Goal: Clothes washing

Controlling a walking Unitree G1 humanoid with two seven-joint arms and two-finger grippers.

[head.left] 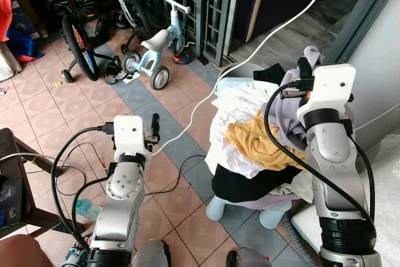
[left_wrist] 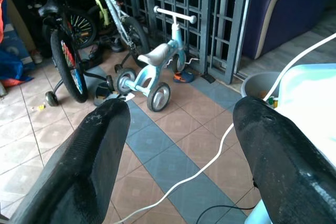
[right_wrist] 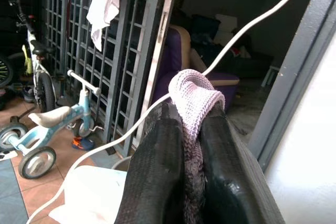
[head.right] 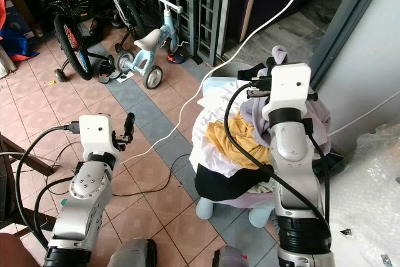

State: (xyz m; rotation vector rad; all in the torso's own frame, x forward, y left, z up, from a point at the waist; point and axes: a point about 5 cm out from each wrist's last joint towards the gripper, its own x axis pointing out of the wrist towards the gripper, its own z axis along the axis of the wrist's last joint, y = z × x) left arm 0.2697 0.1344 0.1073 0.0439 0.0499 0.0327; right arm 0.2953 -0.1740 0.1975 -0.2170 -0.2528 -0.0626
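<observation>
right wrist view, right gripper (right_wrist: 191,129) raised, pinching lilac knit cloth (right_wrist: 195,100), left gripper (left_wrist: 178,145) low, fingers spread

Soft cloth laundry pile (head.left: 250,136), one knitted lilac garment (right_wrist: 195,98) pinched between matt black fingers (right_wrist: 157,177); smooth ceramic floor tiles (head.left: 37,101), brushed silver metal arms (head.left: 122,198).

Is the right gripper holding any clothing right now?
Yes. The right gripper is shut on a pale knitted cloth, pinched between its fingers.
</observation>
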